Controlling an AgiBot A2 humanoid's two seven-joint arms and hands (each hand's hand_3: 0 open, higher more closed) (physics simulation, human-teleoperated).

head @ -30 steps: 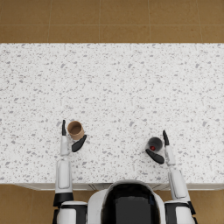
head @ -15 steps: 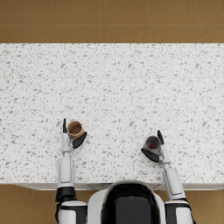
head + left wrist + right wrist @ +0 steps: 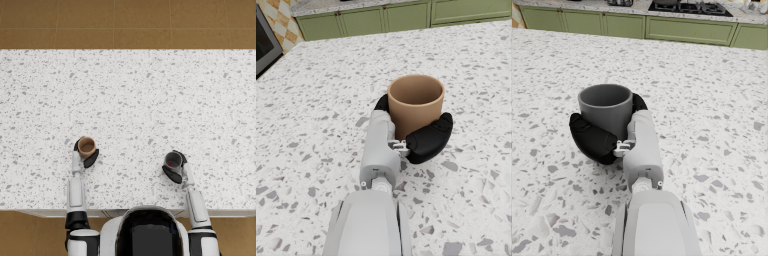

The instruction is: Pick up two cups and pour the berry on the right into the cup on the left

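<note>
Head view shows both cups on the near part of the speckled white surface (image 3: 140,100), each wrapped by a dark hand. On the right and slightly nearer, the right hand (image 3: 176,167) has its fingers (image 3: 592,140) curled round the grey cup (image 3: 173,161), holding it upright; a small red berry (image 3: 170,163) lies inside at the bottom. In the right wrist view the grey cup's rim is level and its inside bottom cannot be seen. On the left and a little farther, the left hand (image 3: 86,156) holds the tan cup (image 3: 86,147), also upright; its fingers (image 3: 428,140) close round the lower wall, and what shows of its inside looks bare. Whether either cup's base touches the surface or hangs just above it cannot be told. The two cups stand well apart. Beyond the far edge of the surface lies a brown tiled floor (image 3: 128,22), and the wrist views show green cabinets (image 3: 637,25) in the distance
</note>
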